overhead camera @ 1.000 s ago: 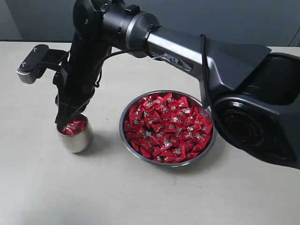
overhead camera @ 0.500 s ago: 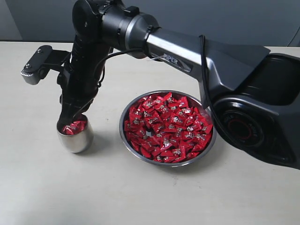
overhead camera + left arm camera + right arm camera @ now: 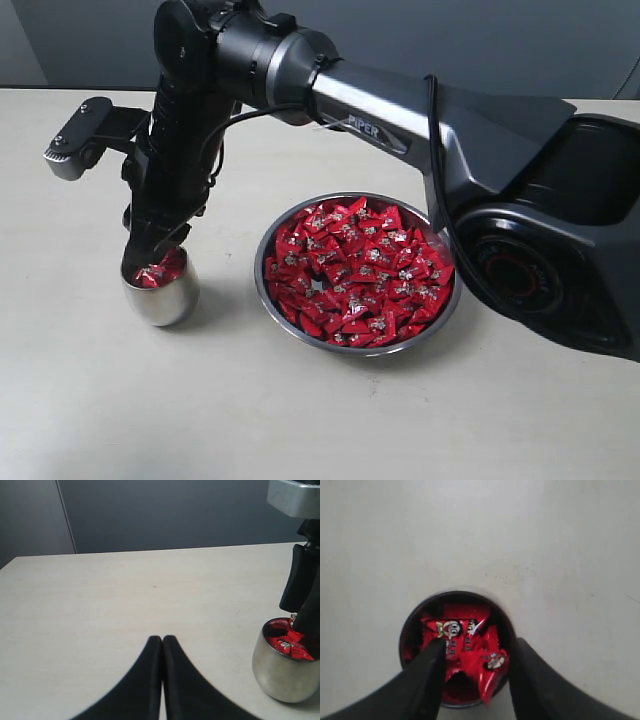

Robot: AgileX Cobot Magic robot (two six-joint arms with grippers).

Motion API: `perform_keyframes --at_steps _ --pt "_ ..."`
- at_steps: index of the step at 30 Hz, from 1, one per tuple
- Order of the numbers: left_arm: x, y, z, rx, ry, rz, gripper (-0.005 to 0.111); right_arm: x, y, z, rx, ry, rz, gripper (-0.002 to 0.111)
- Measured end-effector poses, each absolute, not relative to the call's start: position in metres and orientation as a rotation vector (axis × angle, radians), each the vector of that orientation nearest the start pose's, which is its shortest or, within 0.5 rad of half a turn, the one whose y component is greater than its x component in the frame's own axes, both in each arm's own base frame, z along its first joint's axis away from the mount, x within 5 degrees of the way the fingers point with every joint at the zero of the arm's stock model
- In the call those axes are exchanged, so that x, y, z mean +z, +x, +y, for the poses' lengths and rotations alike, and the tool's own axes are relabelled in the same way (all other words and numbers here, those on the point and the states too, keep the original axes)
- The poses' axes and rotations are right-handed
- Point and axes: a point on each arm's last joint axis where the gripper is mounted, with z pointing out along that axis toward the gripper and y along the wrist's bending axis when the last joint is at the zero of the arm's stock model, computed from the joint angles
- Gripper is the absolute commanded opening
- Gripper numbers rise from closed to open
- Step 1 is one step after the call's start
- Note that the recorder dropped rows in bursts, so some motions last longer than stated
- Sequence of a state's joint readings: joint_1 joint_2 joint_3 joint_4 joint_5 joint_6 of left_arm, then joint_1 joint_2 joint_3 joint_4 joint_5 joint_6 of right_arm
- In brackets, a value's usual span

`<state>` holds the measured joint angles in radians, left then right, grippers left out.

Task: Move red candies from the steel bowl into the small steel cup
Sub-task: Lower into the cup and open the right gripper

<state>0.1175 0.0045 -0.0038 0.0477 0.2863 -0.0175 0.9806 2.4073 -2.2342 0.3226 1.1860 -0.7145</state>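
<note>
The small steel cup point(image 3: 160, 292) stands left of the steel bowl point(image 3: 358, 351), which is heaped with red candies point(image 3: 355, 270). My right gripper point(image 3: 152, 252) hangs straight over the cup's mouth, its jaws open. In the right wrist view the right gripper point(image 3: 478, 645) straddles the cup point(image 3: 455, 594), and a red candy point(image 3: 492, 669) sits loose between the fingers above the candies point(image 3: 452, 630) in the cup. My left gripper point(image 3: 162, 640) is shut on nothing, well above bare table, with the cup point(image 3: 284, 675) off to one side.
The right arm's dark body point(image 3: 520, 200) fills the right side of the exterior view and arches over the table point(image 3: 300, 430) behind the bowl. Its wrist camera point(image 3: 75, 135) sticks out left of the gripper.
The right gripper's jaws have spread apart over the cup and let the candy go. The wrist has shifted slightly; cup and bowl have stayed put.
</note>
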Motion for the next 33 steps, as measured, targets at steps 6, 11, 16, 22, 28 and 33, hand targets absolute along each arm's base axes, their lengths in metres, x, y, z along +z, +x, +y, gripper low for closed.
perform_keyframes --at_steps 6,11,16,22,28,33 --pt "0.188 0.054 0.008 0.117 -0.089 1.769 0.0 0.201 0.264 0.442 0.512 -2.057 1.977 0.04" --pt "0.188 0.054 0.008 0.117 -0.089 1.769 0.0 0.209 0.263 0.441 0.514 -2.048 1.963 0.04" --pt "0.188 0.054 0.008 0.117 -0.089 1.769 0.0 0.218 0.262 0.44 0.517 -2.027 1.952 0.04" --pt "0.188 0.054 0.008 0.117 -0.089 1.769 0.0 0.218 0.266 0.437 0.451 -1.997 1.99 0.04" --pt "0.188 0.054 0.008 0.117 -0.089 1.769 0.0 0.218 0.272 0.433 0.344 -1.952 2.035 0.04" --pt "0.188 0.054 0.008 0.117 -0.089 1.769 0.0 0.217 0.273 0.433 0.338 -1.943 2.045 0.04"
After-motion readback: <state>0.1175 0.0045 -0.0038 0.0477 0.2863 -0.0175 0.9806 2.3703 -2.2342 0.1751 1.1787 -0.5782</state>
